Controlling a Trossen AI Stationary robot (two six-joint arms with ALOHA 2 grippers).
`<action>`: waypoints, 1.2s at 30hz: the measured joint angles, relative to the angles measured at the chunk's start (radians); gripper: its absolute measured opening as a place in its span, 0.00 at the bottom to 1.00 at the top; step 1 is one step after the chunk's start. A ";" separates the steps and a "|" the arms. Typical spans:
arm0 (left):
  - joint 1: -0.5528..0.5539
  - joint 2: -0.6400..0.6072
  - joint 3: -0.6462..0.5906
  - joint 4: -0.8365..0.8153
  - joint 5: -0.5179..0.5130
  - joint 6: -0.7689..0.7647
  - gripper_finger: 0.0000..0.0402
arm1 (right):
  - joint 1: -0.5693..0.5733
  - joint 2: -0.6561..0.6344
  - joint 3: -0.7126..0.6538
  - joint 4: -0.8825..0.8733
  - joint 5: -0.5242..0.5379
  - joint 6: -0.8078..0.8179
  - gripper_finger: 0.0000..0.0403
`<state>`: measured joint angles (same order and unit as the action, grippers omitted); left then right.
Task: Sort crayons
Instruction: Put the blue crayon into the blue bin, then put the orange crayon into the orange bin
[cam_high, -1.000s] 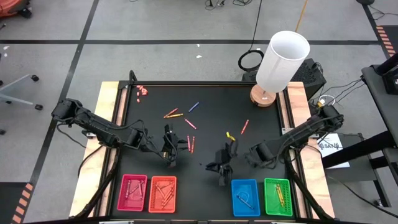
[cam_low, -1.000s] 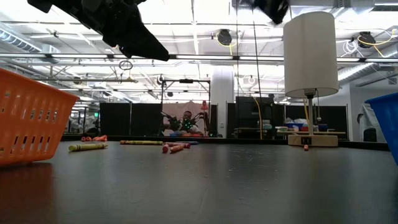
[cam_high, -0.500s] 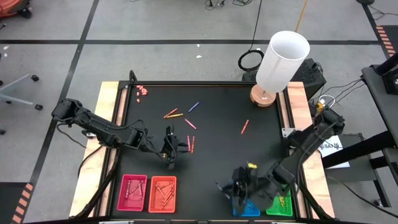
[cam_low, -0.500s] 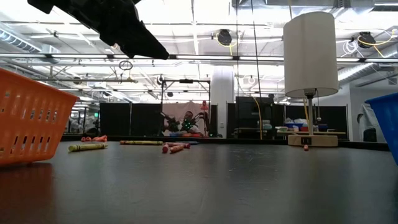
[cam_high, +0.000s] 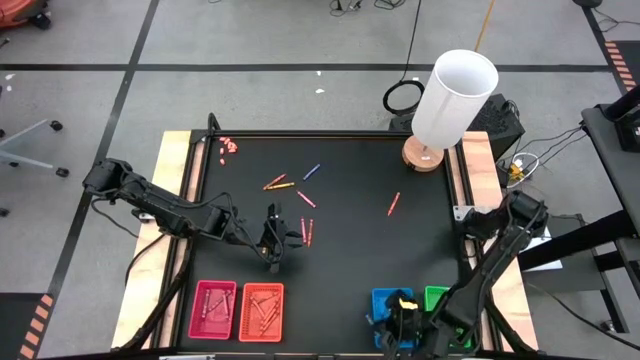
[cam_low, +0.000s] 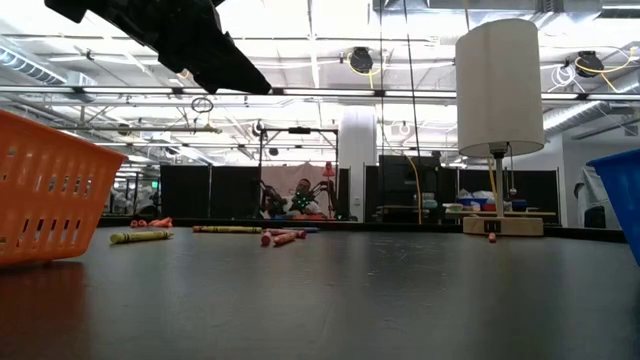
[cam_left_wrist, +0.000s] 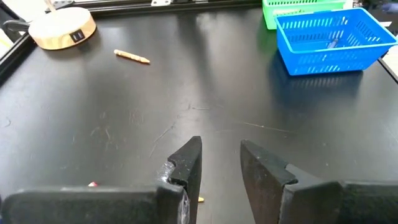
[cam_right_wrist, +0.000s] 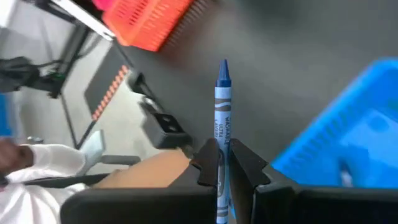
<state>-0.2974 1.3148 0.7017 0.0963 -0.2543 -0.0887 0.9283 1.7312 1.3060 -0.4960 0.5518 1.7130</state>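
The right gripper (cam_right_wrist: 219, 163) is clamped tight on a thin blue paper-wrapped crayon (cam_right_wrist: 222, 102), holding it by its lower half so the tip juts out, beside the blue plastic mesh tray (cam_high: 384, 300) at the black bench's (cam_high: 350, 250) near edge, presumably to drop it in with its own colour. The left gripper (cam_left_wrist: 221, 165), its jaws a narrow gap apart and holding nothing, hangs over the bench near the loose red and orange crayons (cam_high: 305, 228), likely poised for the next pick.
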 joint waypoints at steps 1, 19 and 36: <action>0.000 0.000 0.000 0.000 0.000 0.000 0.27 | 0.004 0.000 0.000 -0.022 -0.022 0.031 0.00; 0.000 0.000 0.000 0.000 0.000 -0.003 0.27 | -0.001 0.060 -0.002 -0.354 -0.323 0.399 0.08; 0.001 0.000 0.000 0.000 -0.009 -0.004 0.27 | -0.035 -0.010 0.186 -0.604 -0.227 0.085 0.23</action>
<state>-0.2964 1.3148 0.7017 0.0966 -0.2635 -0.0925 0.8936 1.7215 1.4925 -1.1003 0.3251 1.7985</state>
